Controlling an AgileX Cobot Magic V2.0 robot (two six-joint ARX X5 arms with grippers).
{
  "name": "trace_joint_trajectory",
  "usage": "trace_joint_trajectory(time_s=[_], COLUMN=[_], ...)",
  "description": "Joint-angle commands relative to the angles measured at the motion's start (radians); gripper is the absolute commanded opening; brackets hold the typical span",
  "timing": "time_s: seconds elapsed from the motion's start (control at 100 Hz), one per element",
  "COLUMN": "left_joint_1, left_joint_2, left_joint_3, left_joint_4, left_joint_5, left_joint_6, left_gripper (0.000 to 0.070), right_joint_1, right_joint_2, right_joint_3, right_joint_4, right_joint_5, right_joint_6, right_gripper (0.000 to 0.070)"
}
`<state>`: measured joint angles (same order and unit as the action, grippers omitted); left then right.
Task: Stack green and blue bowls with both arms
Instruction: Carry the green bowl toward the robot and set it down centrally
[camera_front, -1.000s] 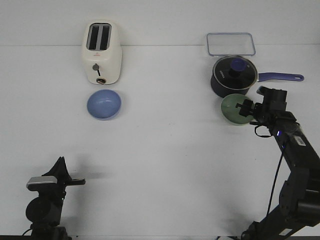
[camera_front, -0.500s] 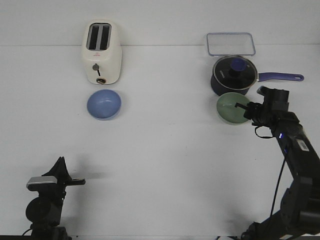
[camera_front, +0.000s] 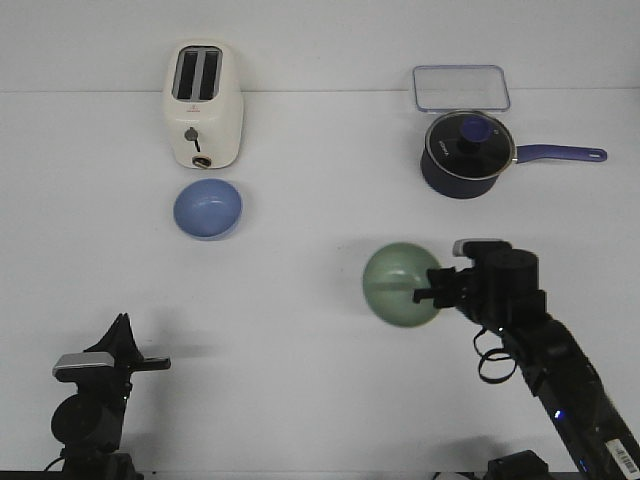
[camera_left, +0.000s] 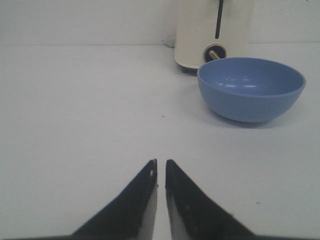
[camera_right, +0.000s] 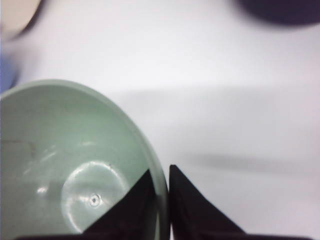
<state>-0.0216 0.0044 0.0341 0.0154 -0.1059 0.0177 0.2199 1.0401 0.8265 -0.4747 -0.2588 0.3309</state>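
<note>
Right claw (camera_front: 428, 291): it pinches the rim of the green bowl (camera_front: 400, 284), one finger inside and one outside.
Green bowl: it is up off the surface (camera_front: 300, 380), near the middle, well apart from the blue bowl (camera_front: 208, 209).
Blue bowl: it sits on the surface just in front of the toaster (camera_front: 203, 104).
Left claw (camera_left: 160, 170): its tips are almost together and hold nothing; it is low, well apart from the blue bowl.
Doing it well: keep the green bowl level, lower it slowly to the table near the middle, apart from the blue one, then let go.
Watch out: a thin rim grip may slip.
Right wrist view: shows the rim between the fingers.
Front view: shows how far apart the two bowls are.
</note>
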Motion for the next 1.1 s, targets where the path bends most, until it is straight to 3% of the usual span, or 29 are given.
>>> trace_joint_trajectory(time_s=[0.0,0.1,0.22,0.63,0.68,0.78,0.82,1.01,1.09], left_joint_1=[0.003,0.003,0.003,0.003,0.003,0.003,0.002,0.002,0.002], left_joint_2=[-0.001,-0.001,-0.001,-0.001,-0.001,-0.001,-0.001,-0.001,-0.001], left_joint_3=[-0.020,-0.020,-0.020,-0.020,-0.020,-0.020,-0.020,-0.018,-0.018], left_joint_4=[0.016,0.016,0.016,0.016,0.016,0.016,0.018,0.043,0.048], left_joint_5=[0.002,0.002,0.002,0.002,0.002,0.002,0.002,0.002,0.002], left_joint_6=[0.016,0.016,0.016,0.016,0.016,0.016,0.016,0.014,-0.040], left_gripper=[0.0014,0.0014,0.0014,0.0014,0.0014,0.0014,0.0014,0.0014,0.0014], right_joint_1=[0.080,0.180,0.283,0.422,0.425,0.430,0.430,0.426,0.430], right_joint_2=[0.013,0.022,0.051,0.141,0.142,0.142,0.140,0.051,-0.048], right_joint_3=[-0.042,-0.113,-0.180,-0.205,-0.205,-0.205,-0.205,-0.204,-0.204], right_joint_4=[0.032,0.067,0.141,0.161,0.159,0.159,0.160,0.168,0.159], right_joint_5=[0.015,0.071,0.078,0.156,0.156,0.155,0.155,0.193,0.219], right_joint_6=[0.037,0.065,0.125,0.138,0.138,0.138,0.138,0.126,0.089], right_gripper=[0.0003,0.0003,0.0003,0.0009,0.0064,0.0302,0.0355,0.0358,0.0358])
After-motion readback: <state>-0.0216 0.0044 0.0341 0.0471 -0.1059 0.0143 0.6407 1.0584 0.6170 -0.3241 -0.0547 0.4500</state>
